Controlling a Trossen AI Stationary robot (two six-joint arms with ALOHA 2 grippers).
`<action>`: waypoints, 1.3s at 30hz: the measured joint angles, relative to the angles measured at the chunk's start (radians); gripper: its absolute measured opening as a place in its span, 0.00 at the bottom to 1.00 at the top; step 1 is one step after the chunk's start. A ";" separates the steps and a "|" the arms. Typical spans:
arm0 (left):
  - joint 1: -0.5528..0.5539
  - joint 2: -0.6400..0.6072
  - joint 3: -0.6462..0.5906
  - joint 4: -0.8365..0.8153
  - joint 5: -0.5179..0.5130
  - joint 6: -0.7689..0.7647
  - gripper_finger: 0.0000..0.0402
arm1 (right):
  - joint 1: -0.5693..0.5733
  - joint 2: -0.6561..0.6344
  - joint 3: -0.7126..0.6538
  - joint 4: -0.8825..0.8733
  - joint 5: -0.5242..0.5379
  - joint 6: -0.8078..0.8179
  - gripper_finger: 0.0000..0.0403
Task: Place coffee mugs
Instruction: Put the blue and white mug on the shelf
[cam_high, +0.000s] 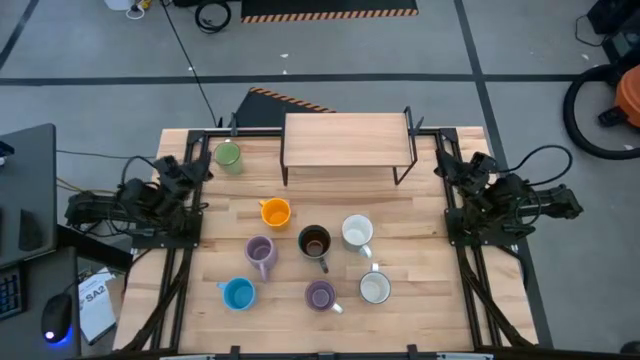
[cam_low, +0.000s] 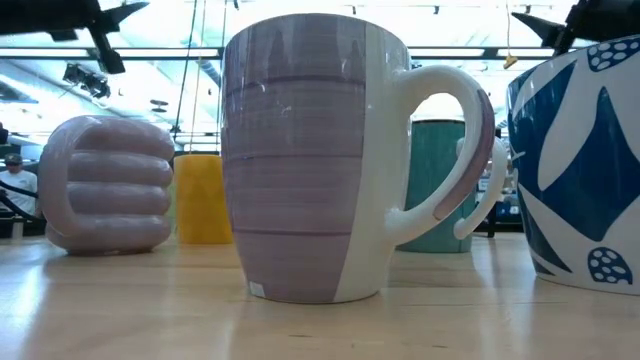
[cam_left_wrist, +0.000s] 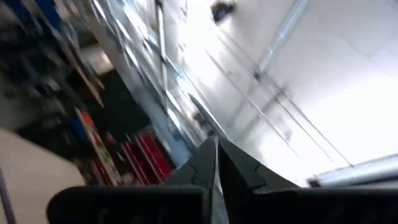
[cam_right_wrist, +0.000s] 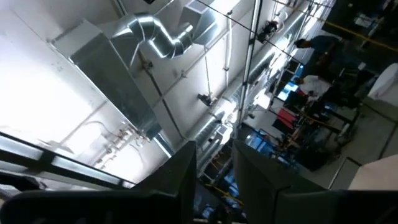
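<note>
Low view shows us mostly one lilac purple striped mug (cam_low: 300, 160) upright, handle pointing right, hiding some mugs behind it. From above we count eight mugs on the wooden table (cam_high: 420, 300), the green mug (cam_high: 228, 156) apart near the left arm. Left gripper (cam_left_wrist: 216, 155) is closed, empty; right gripper (cam_right_wrist: 214, 168) stands partly apart, empty.

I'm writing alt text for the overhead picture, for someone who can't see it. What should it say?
Eight small mugs stand on a wooden table seen from above: orange, dark brown-black, two white, two lilac and blue clustered mid-table, with a green mug apart beside a low wooden shelf. Both dark robot arms rest folded at the table's side edges.
</note>
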 joint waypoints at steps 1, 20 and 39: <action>0.000 -0.001 0.013 0.003 -0.019 0.018 0.06 | 0.000 0.021 0.017 -0.008 0.006 -0.012 0.27; 0.000 0.176 0.328 -0.610 0.090 -0.079 0.06 | 0.000 0.494 0.468 -0.560 -0.070 -0.003 0.27; 0.000 0.248 0.409 -0.803 0.183 -0.093 0.24 | 0.000 0.941 0.919 -1.142 -0.296 -0.056 0.27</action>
